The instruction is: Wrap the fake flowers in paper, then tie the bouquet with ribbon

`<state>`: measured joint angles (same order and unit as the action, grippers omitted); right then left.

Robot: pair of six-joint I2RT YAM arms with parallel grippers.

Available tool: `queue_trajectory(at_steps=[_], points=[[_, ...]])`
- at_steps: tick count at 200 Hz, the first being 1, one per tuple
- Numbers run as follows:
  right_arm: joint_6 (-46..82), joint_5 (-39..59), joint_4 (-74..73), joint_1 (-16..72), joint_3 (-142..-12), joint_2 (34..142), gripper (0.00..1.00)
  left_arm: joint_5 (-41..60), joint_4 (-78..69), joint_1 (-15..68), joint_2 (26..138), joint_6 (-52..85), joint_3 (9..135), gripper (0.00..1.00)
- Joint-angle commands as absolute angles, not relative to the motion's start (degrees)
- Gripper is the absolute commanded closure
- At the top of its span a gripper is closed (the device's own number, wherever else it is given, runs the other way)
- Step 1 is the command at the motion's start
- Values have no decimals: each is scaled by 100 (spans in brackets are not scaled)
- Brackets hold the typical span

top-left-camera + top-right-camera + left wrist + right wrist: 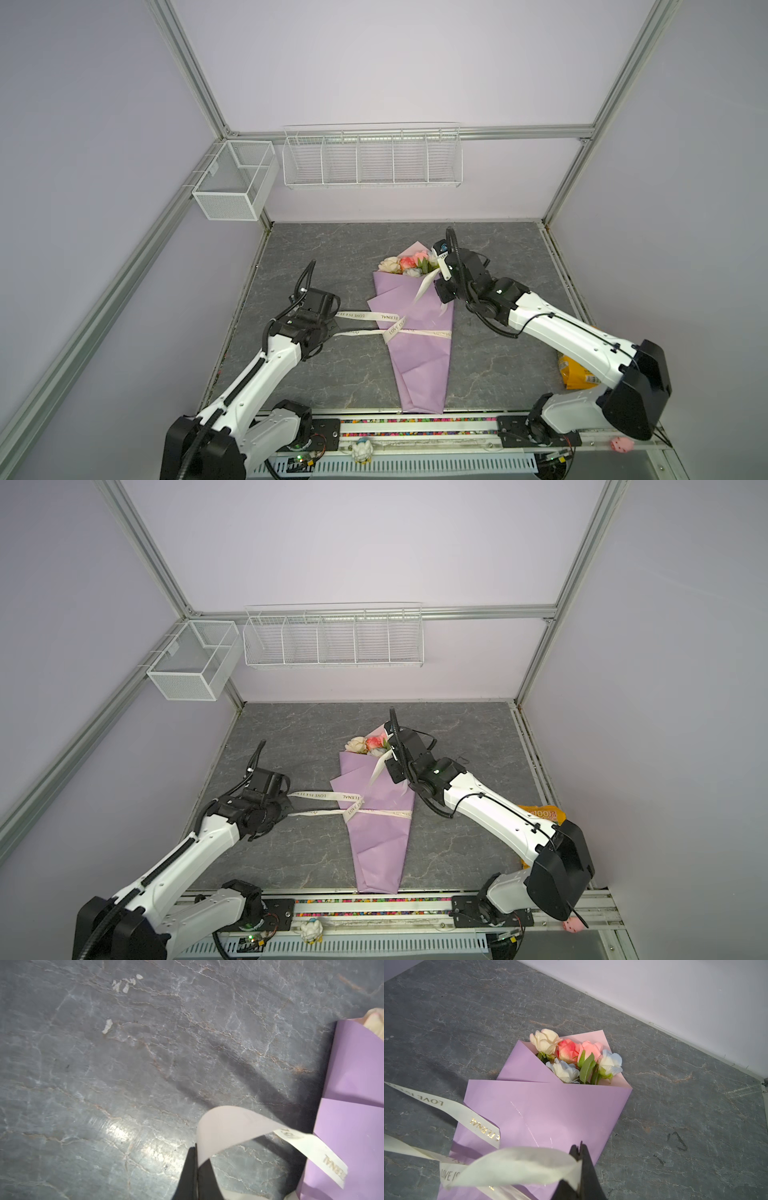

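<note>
The bouquet of fake flowers [415, 345] [378, 837] lies on the grey marble table, wrapped in lilac paper. Its cream, pink and pale blue roses [571, 1053] point toward the back wall. A cream printed ribbon [374, 316] [328, 796] crosses over the wrap's waist. At the bouquet's left, my left gripper [334, 318] [196, 1153] is shut on one ribbon end [232, 1126], low over the table. My right gripper [437, 274] [580, 1147] is shut on the other ribbon end [519, 1163], raised above the wrap's right edge near the roses.
An orange packet [575, 372] [544, 812] lies at the front right, partly under the right arm. On the back wall hangs a white wire rack [372, 160], and on the left wall a mesh box [232, 183]. Small toys [361, 449] sit on the front rail.
</note>
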<state>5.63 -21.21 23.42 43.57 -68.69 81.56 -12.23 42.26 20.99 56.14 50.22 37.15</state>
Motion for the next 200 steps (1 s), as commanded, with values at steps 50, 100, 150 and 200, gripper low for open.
queue_trajectory(at_steps=[50,100,150,200], points=[[523,-2161,2470,4306,-7343,8126,93,-1501,4645,2077,3809,6123,2882,63],[275,-1907,2213,4311,-7374,7604,93,-1067,4219,2076,3733,5356,3084,49],[-55,-1686,1749,4309,-7090,6841,93,437,2660,2276,4421,4236,3215,51],[-133,-2082,2192,4234,-7040,7414,93,427,2023,3630,5615,2784,4003,50]])
